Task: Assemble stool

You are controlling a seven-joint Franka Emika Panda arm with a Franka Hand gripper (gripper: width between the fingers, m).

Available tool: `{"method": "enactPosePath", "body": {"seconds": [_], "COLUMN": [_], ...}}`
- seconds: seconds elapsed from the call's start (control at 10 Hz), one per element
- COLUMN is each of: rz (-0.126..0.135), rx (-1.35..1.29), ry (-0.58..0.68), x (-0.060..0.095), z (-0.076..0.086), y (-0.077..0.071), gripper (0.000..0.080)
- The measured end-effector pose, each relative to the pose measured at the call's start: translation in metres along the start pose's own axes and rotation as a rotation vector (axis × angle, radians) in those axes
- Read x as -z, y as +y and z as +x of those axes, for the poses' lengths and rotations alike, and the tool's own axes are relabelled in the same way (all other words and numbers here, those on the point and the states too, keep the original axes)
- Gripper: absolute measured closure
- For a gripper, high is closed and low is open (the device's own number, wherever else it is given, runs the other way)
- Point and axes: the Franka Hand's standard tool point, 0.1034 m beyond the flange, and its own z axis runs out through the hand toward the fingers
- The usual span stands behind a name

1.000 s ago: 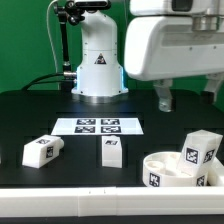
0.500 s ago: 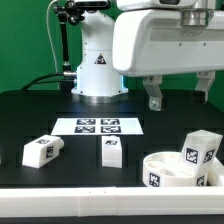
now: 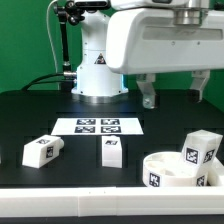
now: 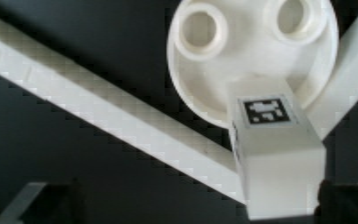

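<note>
The round white seat [image 3: 168, 168] lies at the front on the exterior view's right, a tag on its rim. One white leg [image 3: 200, 150] stands on it at its right side. Two more legs lie loose on the black table: one [image 3: 42, 150] at the left, one [image 3: 111, 152] in the middle. My gripper [image 3: 175, 92] hangs open and empty high above the seat, fingers wide apart. In the wrist view the seat [image 4: 220, 45] shows two holes, and the tagged leg [image 4: 274, 135] reaches from it toward my gripper [image 4: 194, 205], whose dark fingertips [image 4: 25, 200] barely show.
The marker board [image 3: 98, 126] lies flat behind the middle leg. The robot base [image 3: 97, 65] stands at the back with cables to its left. A white rail [image 3: 60, 193] runs along the table's front edge, and crosses the wrist view [image 4: 87, 90] diagonally.
The arm's white body and the gripper have moved toward the exterior view's left and slightly up. The seat and the legs have not moved.
</note>
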Motion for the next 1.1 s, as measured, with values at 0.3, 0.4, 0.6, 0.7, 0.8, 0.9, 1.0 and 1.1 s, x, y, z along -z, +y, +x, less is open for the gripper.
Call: {"method": "enactPosePath", "body": {"seconds": [0.3,0.4,0.6,0.7,0.8,0.9,1.0,1.1], "rz": [0.000,0.001,0.004,0.011,0.015,0.013,0.016,0.017], "rx": [-0.011,-0.015,-0.072,-0.153,-0.251,-0.366,-0.452,-0.496], "ry": [-0.002,-0.003,-0.002,0.003,0.007,0.003,0.002,0.005], "x": [-0.007,-0.008,-0.008,-0.009,-0.012,-0.017,-0.020,-0.019], "z": [-0.021,-0.020,-0.020,-0.022,-0.031,-0.041,-0.045,-0.042], "y": [0.026,0.024,0.024,0.026,0.037,0.045,0.046,0.043], "gripper": [0.0150,0.0150,0.0150,0.0150,0.0150,0.0150,0.0150,0.0150]}}
